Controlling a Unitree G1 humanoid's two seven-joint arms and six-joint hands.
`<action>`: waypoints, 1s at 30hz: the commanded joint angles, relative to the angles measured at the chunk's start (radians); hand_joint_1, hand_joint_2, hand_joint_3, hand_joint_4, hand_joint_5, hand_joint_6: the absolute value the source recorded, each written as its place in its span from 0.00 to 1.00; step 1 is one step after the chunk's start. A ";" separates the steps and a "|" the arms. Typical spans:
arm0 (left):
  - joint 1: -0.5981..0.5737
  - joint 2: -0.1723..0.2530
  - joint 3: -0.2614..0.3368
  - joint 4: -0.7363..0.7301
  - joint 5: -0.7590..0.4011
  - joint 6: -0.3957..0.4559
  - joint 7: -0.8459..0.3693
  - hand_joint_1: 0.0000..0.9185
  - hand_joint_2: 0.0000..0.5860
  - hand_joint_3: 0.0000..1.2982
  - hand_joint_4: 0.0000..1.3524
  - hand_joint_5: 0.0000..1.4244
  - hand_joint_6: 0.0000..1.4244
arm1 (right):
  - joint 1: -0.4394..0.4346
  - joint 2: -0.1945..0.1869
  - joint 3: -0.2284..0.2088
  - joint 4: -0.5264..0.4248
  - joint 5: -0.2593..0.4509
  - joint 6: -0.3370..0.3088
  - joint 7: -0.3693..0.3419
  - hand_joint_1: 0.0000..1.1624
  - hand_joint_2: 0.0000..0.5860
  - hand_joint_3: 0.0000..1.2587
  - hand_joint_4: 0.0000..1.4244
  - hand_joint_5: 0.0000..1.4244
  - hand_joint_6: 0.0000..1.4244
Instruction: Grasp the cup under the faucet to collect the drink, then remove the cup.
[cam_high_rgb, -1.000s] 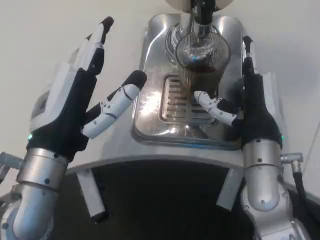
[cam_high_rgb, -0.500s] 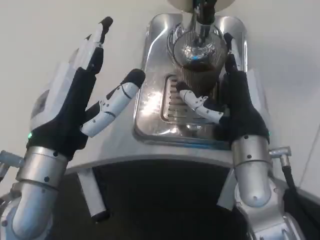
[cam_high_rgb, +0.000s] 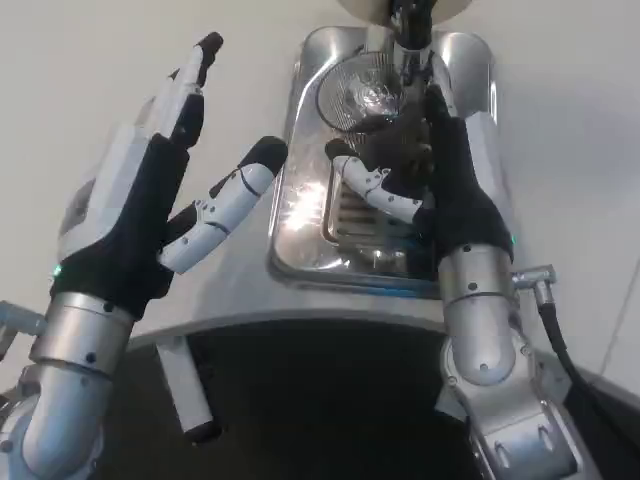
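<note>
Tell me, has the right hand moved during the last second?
Yes. The right hand moved left over the steel drip tray and now pushes against the cup, tilting it leftward.

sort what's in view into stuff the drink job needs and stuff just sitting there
Job: cup with dark drink, touched by the right hand; faucet above it; steel drip tray below.
Idle: left hand, held open over the white table.

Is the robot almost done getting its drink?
Partly. The cup already holds dark drink, so the filling looks done. Right now the right hand pushes against the cup, which tilts to the left of the faucet above the silver drip tray. Left to do: grip the cup and carry it clear of the tray. The left hand waits open beside it.
</note>
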 joint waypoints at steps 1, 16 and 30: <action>0.015 -0.002 0.013 0.000 -0.014 0.009 -0.001 0.00 0.39 0.00 0.00 0.00 0.00 | -0.023 0.027 0.008 -0.001 -0.046 0.038 -0.069 0.92 0.45 0.32 0.29 0.35 0.46; 0.011 -0.008 0.017 -0.006 -0.012 0.019 0.003 0.00 0.40 0.00 0.00 0.00 0.00 | -0.048 0.059 0.009 0.077 -0.098 0.027 -0.299 1.00 0.30 0.65 0.62 0.63 0.86; 0.018 -0.003 0.007 -0.008 -0.005 0.021 -0.004 0.00 0.40 0.00 0.00 0.00 0.00 | 0.013 0.052 0.028 -0.014 -0.096 0.033 -0.275 1.00 0.30 0.66 0.63 0.64 0.87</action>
